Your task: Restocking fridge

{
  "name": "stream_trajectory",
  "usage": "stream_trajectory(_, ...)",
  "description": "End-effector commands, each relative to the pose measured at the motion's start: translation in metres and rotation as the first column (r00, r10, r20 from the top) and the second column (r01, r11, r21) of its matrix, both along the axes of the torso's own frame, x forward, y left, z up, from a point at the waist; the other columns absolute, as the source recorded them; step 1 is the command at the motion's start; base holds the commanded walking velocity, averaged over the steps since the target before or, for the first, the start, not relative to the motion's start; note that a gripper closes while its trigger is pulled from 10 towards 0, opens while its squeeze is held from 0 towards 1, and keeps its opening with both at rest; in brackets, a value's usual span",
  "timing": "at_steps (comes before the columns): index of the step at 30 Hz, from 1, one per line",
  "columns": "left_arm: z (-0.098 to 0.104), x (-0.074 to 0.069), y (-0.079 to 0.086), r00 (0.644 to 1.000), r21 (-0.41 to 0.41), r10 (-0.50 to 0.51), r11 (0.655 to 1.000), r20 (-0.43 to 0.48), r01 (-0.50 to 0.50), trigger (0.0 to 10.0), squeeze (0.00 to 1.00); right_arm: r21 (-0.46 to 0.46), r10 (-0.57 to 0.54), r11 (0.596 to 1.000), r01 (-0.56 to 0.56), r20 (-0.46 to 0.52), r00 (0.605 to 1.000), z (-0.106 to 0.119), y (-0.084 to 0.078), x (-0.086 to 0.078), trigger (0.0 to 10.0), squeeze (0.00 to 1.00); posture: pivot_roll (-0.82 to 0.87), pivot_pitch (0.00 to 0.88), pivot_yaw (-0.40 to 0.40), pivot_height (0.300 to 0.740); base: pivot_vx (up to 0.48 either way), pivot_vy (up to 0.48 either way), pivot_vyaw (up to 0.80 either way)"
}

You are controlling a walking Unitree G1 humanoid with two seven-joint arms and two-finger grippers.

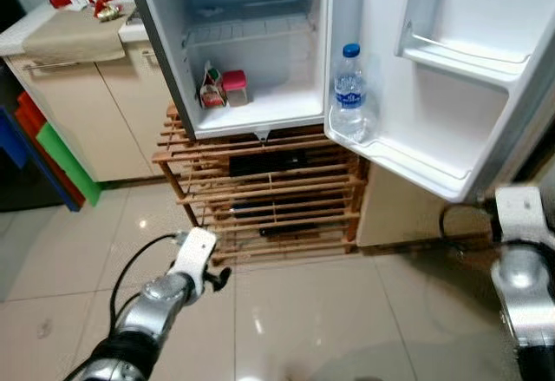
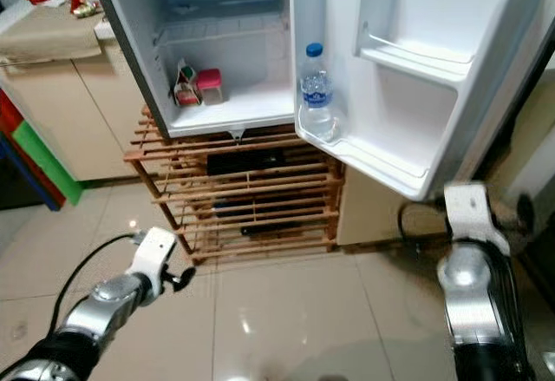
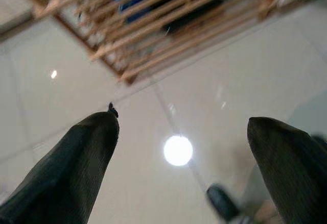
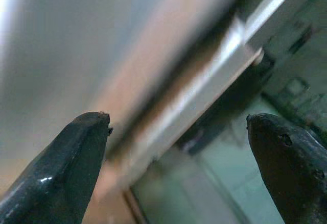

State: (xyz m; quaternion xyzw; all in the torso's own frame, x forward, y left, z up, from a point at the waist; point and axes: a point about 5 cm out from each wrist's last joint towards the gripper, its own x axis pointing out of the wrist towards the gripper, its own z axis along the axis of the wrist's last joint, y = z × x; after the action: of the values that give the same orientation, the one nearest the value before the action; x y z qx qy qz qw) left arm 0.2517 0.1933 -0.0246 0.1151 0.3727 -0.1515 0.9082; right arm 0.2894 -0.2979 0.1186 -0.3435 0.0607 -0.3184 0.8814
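Two silver arms are seen, each of rounded metal segments with a glossy sheen. The left arm is capped by a white wrist block, and a thin black cable is looped from that block back along the forearm; further back the limb is wrapped in a black ribbed sleeve. The right arm is built alike, with a white block above a polished silver joint and a dark segment below. The left hand is formed of two long black fingers with a fine woven texture and blunt tapered tips. The right hand is matched, its fingers smoother and faintly shiny.
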Motion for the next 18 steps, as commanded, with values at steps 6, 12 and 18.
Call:
stream_trajectory(6, -0.001, -0.014, 0.029, 1.0, 0.059, -0.008, 0.998, -0.022, 0.009, 10.0, 0.0, -0.011, -0.059, 0.998, 0.059, 0.025, 0.998, 0.005, -0.002, 0.011, 10.0, 0.0, 0.02, 0.0, 0.184, 0.74, 0.0, 0.0, 0.0)
stream_trajectory(12, -0.001, -0.016, 0.033, 1.0, 0.059, -0.014, 0.998, -0.024, 0.015, 10.0, 0.0, 0.134, 0.12, 0.983, -0.13, 0.08, 0.99, 0.006, 0.033, 0.022, 10.0, 0.0, 0.0, 0.0, 0.184, 0.74, 0.0, 0.0, 0.0)
stream_trajectory(18, -0.007, -0.017, 0.023, 0.998, 0.044, -0.046, 0.998, -0.051, 0.048, 10.0, 0.0, 0.32, 0.537, 0.762, -0.563, 0.174, 0.826, 0.015, 0.106, 0.012, 10.0, 0.0, -0.04, 0.0, 0.182, 0.74, 0.0, 0.0, 0.0)
